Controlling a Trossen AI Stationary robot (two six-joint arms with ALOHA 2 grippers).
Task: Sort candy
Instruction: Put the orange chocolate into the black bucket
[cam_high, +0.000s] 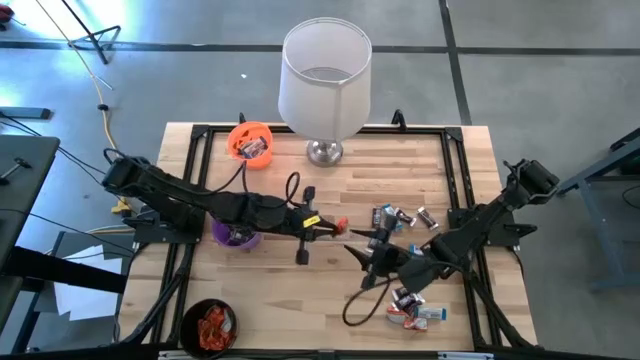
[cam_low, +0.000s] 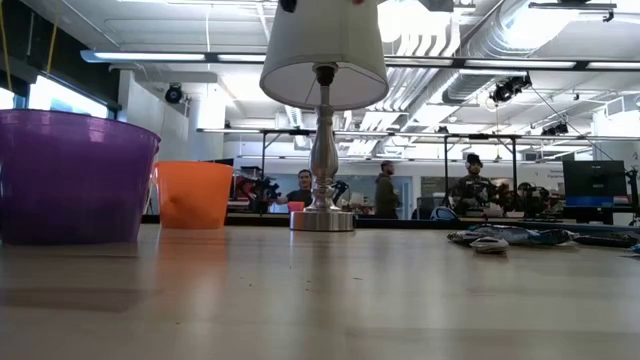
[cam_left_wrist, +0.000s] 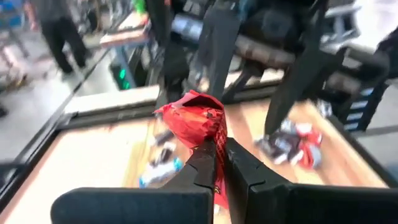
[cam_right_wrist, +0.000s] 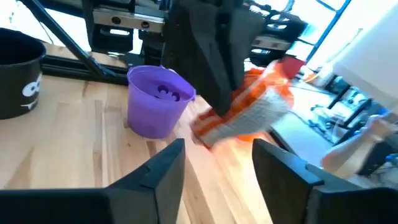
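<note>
Pinching a red candy (cam_left_wrist: 198, 121) at desk (cam_high: 300, 310) centre, the left gripper (cam_high: 335, 229) is clamped shut. The right gripper (cam_high: 358, 250), at its 5 o'clock, gapes empty. More sweets (cam_high: 402, 217) lie at 3 o'clock.

Lamp (cam_high: 324, 80) sits at the table's (cam_high: 270, 300) far edge, middle-ish, one cup (cam_high: 250, 141) just to its left. Another cup (cam_high: 236, 236) is mid-left under the left arm — a third cup (cam_high: 209, 326), holding candy, is at the near-left corner. Loose candy (cam_high: 400, 217) lies scattered right of centre and toward the near-right.
</note>
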